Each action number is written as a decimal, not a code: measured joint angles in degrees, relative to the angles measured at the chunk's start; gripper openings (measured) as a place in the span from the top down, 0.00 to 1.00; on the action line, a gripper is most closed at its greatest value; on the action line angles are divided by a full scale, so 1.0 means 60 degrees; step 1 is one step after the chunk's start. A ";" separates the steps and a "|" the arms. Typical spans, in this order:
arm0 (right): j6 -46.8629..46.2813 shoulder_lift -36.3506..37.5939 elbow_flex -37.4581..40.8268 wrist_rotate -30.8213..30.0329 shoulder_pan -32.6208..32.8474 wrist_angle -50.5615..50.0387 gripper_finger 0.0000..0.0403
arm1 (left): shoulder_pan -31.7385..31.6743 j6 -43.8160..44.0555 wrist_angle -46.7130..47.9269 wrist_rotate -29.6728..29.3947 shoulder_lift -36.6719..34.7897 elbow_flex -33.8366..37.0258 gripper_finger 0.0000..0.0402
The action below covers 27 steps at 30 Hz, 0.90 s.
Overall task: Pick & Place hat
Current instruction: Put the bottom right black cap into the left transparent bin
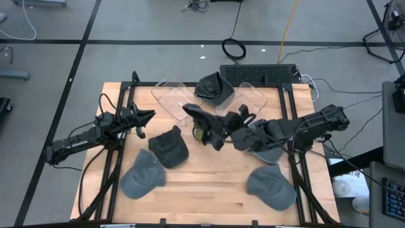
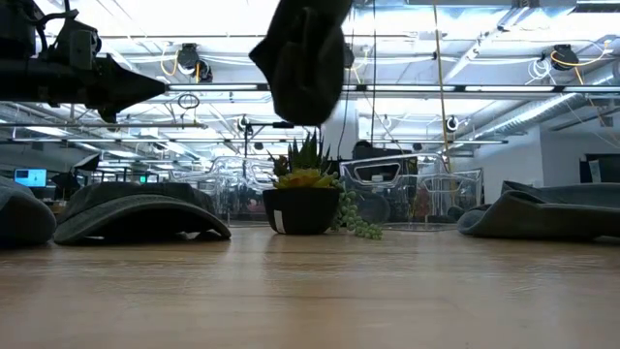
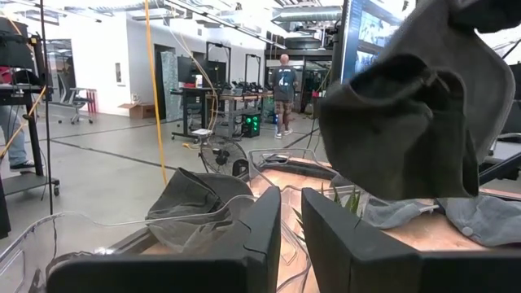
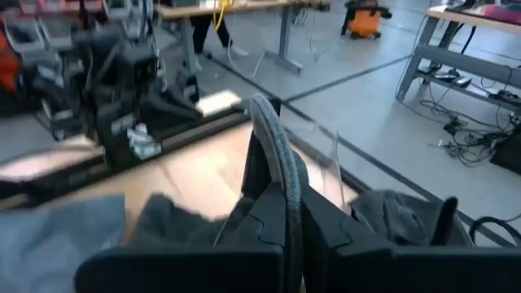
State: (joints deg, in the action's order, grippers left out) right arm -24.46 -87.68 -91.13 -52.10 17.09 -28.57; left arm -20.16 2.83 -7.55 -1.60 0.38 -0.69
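Hat: a dark cap [image 1: 205, 123] hangs above the table's middle, pinched by its brim in the right gripper [image 1: 223, 132].
Low view: the cap [image 2: 302, 58] dangles clear of the wood, over a small potted plant [image 2: 302, 199]; the high view mostly hides that gap.
Right wrist view: the brim [image 4: 277, 163] stands edge-on between closed fingers.
Left gripper [image 1: 147, 116]: raised over the table's left side, fingers [image 3: 259, 236] seemingly almost together, holding nothing.
Bins: one clear bin [image 1: 250, 98] sits beside another bin, with a hat [image 1: 212, 87] between them.
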 joint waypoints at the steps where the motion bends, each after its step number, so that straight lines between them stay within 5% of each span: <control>1: 0.0046 0.0000 0.0000 0.0045 -0.0112 0.0227 1.00 | 0.0000 0.0002 0.0000 -0.0001 0.0000 -0.0001 0.84; 18: 0.0298 0.0000 0.0000 0.1216 -0.1975 0.3056 1.00 | 0.0003 0.0597 -0.0045 0.0159 0.0001 0.0000 0.84; 27: 0.0743 -0.0001 0.0000 0.1983 -0.2468 0.4728 1.00 | 0.0003 0.4496 -0.0490 0.0586 0.0001 0.0000 0.84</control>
State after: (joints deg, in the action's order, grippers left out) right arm -20.00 -87.69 -91.13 -40.20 2.28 -0.20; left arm -20.14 29.81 -10.49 1.92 0.38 -0.69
